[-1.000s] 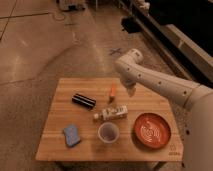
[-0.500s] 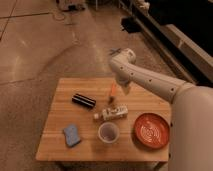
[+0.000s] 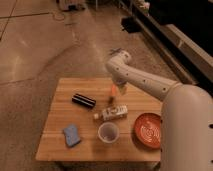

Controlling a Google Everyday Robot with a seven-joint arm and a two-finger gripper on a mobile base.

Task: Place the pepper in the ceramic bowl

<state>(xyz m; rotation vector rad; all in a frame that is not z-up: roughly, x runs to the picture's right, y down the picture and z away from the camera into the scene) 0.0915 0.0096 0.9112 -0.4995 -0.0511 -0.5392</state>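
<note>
Arm [image 3: 150,86]: white. Its thick rear segment fills the near right, at 4 o'clock of the wooden table [image 3: 55,142]. From there the forearm runs up and left over the table's right side to a bent joint past the far edge, at about 12 o'clock. The last link turns straight down from that joint. Gripper [image 3: 121,90] points down and hangs low over the far part of the table, at 12 to 1 o'clock from table centre. It is part open; whether it has hold of anything: cannot tell.

Near row, containers first. Ceramic bowl [image 3: 150,131] at 4 o'clock is red-orange and upright, with pale swirl marks showing inside; its right rim is hidden by the arm. White cup [image 3: 108,133] at 6 o'clock is upright with its mouth up, and its contents cannot be told. Blue sponge [image 3: 72,135] at 8 o'clock lies flat.

Mid table: white bottle [image 3: 112,113] lies on its side near centre, just beyond the cup. Black cylinder [image 3: 83,100] at 10 o'clock also lies on its side.

Far: pepper [image 3: 114,90], orange, at 12 o'clock, right beside the gripper on its 9 o'clock side, well apart from the bowl. Contact with the gripper or table: cannot tell.
</note>
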